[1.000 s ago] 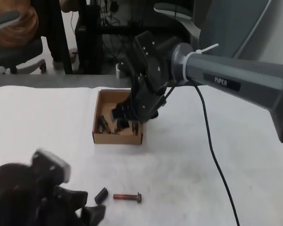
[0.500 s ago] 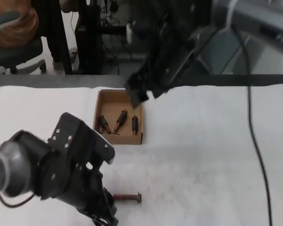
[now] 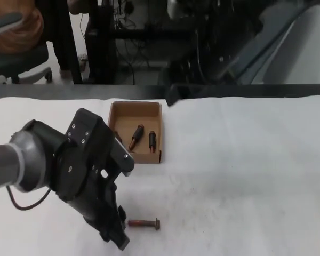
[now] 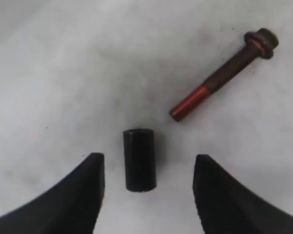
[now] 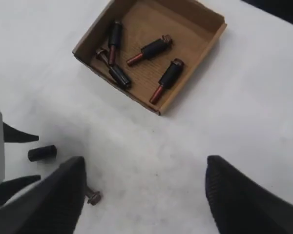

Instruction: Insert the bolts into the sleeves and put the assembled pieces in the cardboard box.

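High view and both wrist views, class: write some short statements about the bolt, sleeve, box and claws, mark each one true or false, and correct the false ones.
1. The sleeve lies on the bench between the fingers of the open left claw. True.
2. The bolt sits inside the sleeve. False: it lies on the bench beside the sleeve, apart from it.
3. Four assembled pieces lie in the box. True.
4. The right claw is shut on a bolt. False: it is open and holds nothing.
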Robot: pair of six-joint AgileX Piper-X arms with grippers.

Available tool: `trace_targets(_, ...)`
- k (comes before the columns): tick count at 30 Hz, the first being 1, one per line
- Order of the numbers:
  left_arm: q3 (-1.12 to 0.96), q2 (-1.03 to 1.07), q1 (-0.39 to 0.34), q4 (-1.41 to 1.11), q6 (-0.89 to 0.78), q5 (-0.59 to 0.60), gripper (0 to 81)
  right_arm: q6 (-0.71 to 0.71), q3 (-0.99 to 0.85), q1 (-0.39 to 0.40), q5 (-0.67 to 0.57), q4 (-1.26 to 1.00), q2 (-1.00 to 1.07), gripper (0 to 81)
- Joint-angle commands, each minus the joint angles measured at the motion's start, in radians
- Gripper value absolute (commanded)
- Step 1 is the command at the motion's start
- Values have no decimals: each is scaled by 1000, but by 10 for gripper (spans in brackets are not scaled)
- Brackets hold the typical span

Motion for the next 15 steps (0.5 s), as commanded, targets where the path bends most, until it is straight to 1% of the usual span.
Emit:
trace_targets(1,-5,46,16,36,18,-7,515,68,51,-6,-15,-15,-37,641)
trace_targets(4,-5,91,18,44,42,-6,505,201,120,-6,-15,-18,-76,641)
trace_targets(5,-5,101,18,36,49,-6,470,257,148,-4,-15,-23,-92,641)
trace_targets(7,-5,111,15,17,60,-1,290,324,196,2,-15,-27,-121,641)
trace_targets(9,-5,111,15,-11,71,29,134,364,244,17,-31,-27,-152,641)
trace_targets(10,-5,111,15,-29,82,52,81,396,268,29,-34,-27,-166,641)
trace_targets(11,-11,111,15,-38,86,72,63,433,289,42,-34,-30,-181,641)
trace_targets(12,-16,111,15,-40,85,92,71,465,306,58,-36,-42,-192,641)
trace_targets(13,-21,111,15,-39,85,111,112,501,328,72,-37,-62,-199,641)
trace_targets(14,-27,111,15,-39,78,118,169,534,347,92,-36,-87,-205,641)
trace_targets(15,-30,111,15,-37,67,135,277,560,360,114,-39,-105,-206,645)
